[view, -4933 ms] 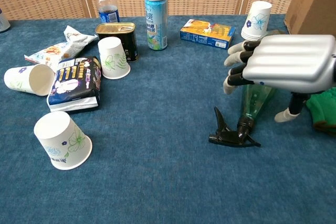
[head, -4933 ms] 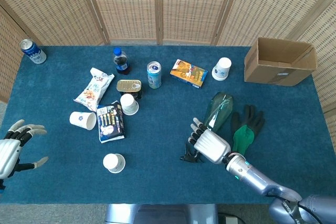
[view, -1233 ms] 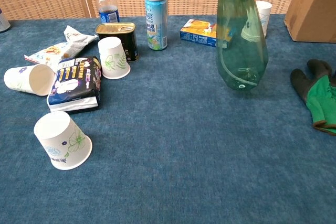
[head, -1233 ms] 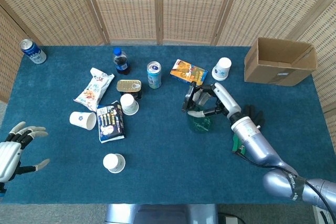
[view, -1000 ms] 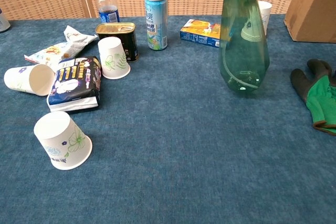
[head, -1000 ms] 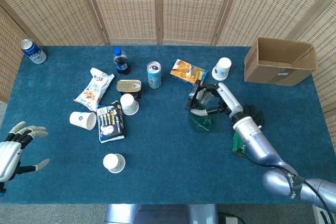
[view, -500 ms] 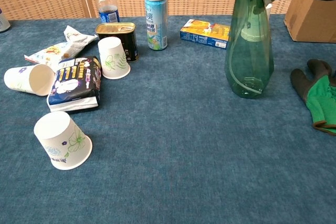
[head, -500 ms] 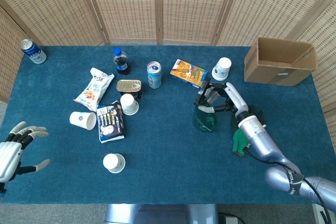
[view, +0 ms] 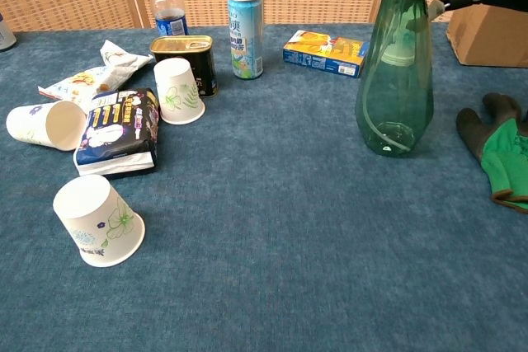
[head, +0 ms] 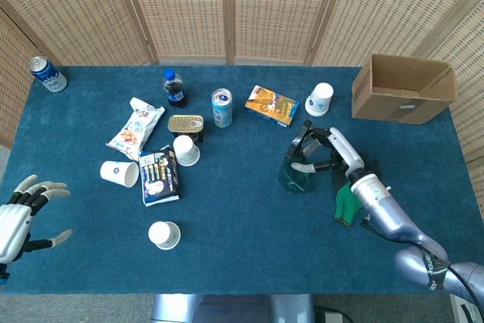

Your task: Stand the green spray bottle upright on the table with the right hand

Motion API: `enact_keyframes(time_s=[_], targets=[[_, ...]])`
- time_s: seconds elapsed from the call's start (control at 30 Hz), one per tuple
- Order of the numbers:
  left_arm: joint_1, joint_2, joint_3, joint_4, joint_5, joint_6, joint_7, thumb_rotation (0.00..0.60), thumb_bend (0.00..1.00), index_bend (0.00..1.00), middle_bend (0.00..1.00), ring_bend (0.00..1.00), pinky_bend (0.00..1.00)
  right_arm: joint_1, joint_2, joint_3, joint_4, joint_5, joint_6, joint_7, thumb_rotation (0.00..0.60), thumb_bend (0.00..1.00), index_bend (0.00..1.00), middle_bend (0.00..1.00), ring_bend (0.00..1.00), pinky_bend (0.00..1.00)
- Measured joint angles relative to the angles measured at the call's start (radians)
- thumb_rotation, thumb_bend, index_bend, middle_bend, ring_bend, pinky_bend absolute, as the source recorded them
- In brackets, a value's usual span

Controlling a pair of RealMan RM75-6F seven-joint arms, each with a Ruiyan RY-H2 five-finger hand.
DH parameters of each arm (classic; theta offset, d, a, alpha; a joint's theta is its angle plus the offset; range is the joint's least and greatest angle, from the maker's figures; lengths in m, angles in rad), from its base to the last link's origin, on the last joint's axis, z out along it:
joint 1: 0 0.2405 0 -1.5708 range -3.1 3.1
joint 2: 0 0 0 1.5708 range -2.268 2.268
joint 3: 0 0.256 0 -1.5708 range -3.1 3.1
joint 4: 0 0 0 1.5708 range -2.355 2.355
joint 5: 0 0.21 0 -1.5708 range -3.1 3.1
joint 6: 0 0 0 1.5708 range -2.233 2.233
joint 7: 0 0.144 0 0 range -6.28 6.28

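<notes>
Now the green spray bottle [view: 394, 80] stands upright, right hand [head: 324, 150] at its top.

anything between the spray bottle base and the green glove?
Nothing: in the chest view, bare blue cloth runs from the green spray bottle to the green glove. The head view agrees, though the right hand covers the bottle's top.

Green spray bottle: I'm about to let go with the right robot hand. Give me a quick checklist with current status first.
1. Green spray bottle upright: ok.
2. Base on the table: looks seated in the chest view, ok.
3. Right robot hand at the bottle's top; whether it grips: cannot tell.
4. Green glove apart from the base: ok.
5. Orange box behind, not touching: ok.
6. Left robot hand far away, open: ok.
</notes>
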Motion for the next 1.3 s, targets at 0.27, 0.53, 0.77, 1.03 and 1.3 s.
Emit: enact_keyframes(time_s=[0.27,0.53,0.77,1.03,1.3], targets=[[0.002,0.001,-0.001,-0.005,-0.002,0.002,0.007,0.593,0.18,0.29,0.27,0.21,0.03,0.013,0.017,-0.002,0.014,-0.037,-0.026,0.053,0.600,0.06,0.42,0.43,0.28,0.42],[0.000,0.000,-0.001,-0.003,-0.003,0.001,0.007,0.594,0.18,0.29,0.27,0.21,0.04,0.019,0.027,-0.010,0.016,-0.055,-0.034,0.078,0.600,0.05,0.37,0.40,0.25,0.38],[-0.002,-0.002,-0.002,-0.002,-0.004,-0.002,0.007,0.596,0.18,0.30,0.27,0.21,0.05,0.027,0.040,-0.016,0.019,-0.082,-0.047,0.119,0.600,0.04,0.33,0.37,0.22,0.34],[-0.003,-0.002,-0.003,-0.002,-0.003,-0.002,0.008,0.594,0.18,0.29,0.27,0.21,0.05,0.031,0.050,-0.029,0.025,-0.105,-0.046,0.148,0.600,0.04,0.33,0.37,0.22,0.34],[-0.003,-0.001,-0.002,-0.004,-0.002,0.001,0.010,0.595,0.18,0.29,0.27,0.21,0.05,0.035,0.054,-0.042,0.035,-0.115,-0.044,0.171,0.600,0.05,0.33,0.37,0.21,0.32]])
